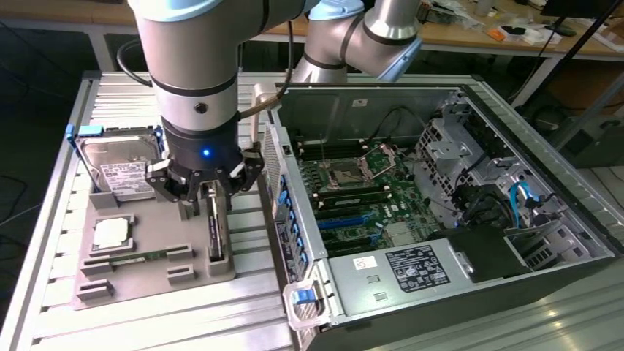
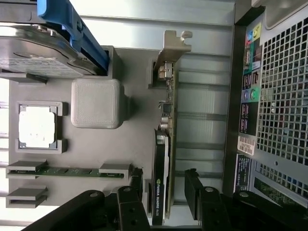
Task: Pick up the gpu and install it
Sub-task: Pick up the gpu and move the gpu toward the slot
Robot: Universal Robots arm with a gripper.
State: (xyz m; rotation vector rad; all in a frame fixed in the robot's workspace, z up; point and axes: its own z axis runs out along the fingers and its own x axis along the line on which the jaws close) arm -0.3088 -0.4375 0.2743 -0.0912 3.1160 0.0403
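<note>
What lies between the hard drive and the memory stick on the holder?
A square processor chip in its own recess, plain in both views.

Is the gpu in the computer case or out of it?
Out. The gpu stands on edge in the grey tray beside the open case, with the open gripper straddling it.

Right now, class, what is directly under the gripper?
The gpu stands on edge in the grey tray, flanked by the open gripper. Its lower edge, down in the tray, is hidden.
</note>
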